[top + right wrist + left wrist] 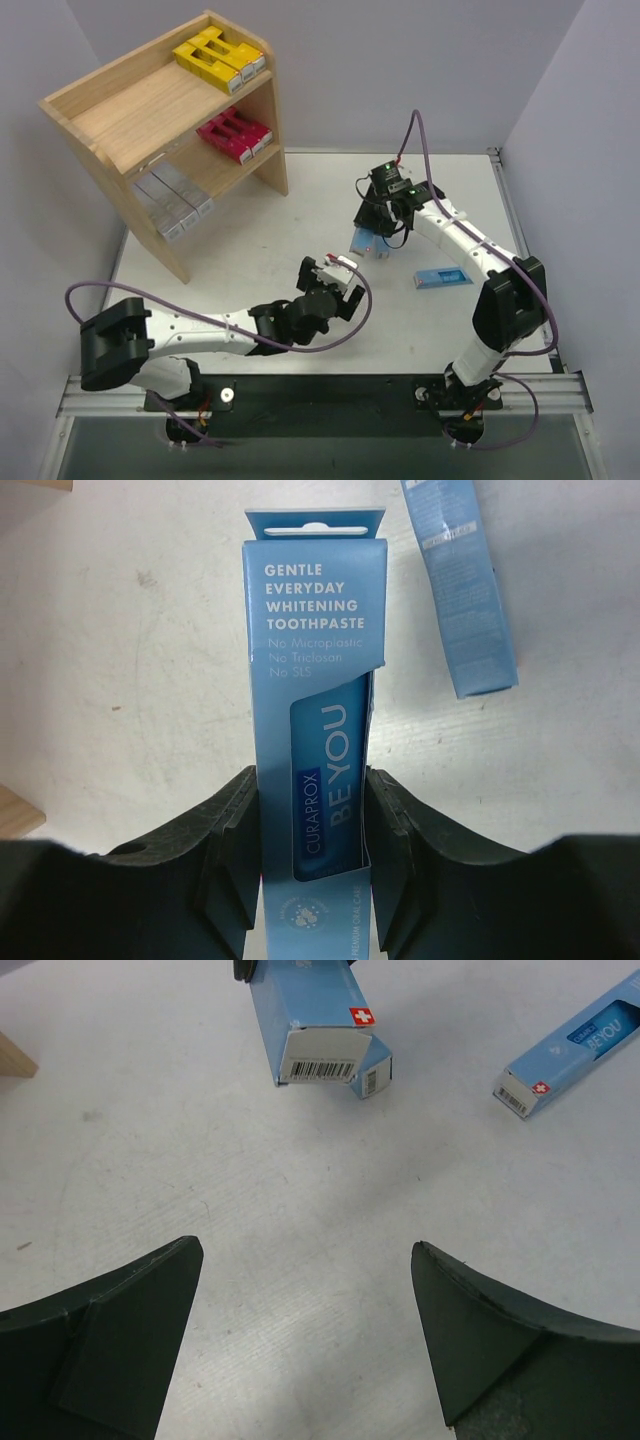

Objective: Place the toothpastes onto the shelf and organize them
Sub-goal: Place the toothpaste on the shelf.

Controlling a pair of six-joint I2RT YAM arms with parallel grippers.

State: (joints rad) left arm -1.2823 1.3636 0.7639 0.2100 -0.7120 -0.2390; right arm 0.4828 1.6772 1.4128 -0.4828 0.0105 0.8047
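Note:
My right gripper (312, 780) is shut on a light blue toothpaste carton (315, 680), holding it tilted, low over the table's middle (362, 240). A second blue carton (372, 1075) lies right beside the held one. A third (442, 277) lies flat to the right. My left gripper (305, 1250) is open with nothing in it, just near of the held carton (310, 1010). The wooden shelf (120, 115) stands at the far left. It holds yellow cartons (218, 58) on top, magenta ones (234, 134) on the middle tier and silver-grey ones (172, 198) at the bottom.
Grey walls close in the white table (250, 230) on the left, right and back. The left half of the shelf's top tier (140, 105) is bare wood. A purple cable (425, 150) loops above the right arm.

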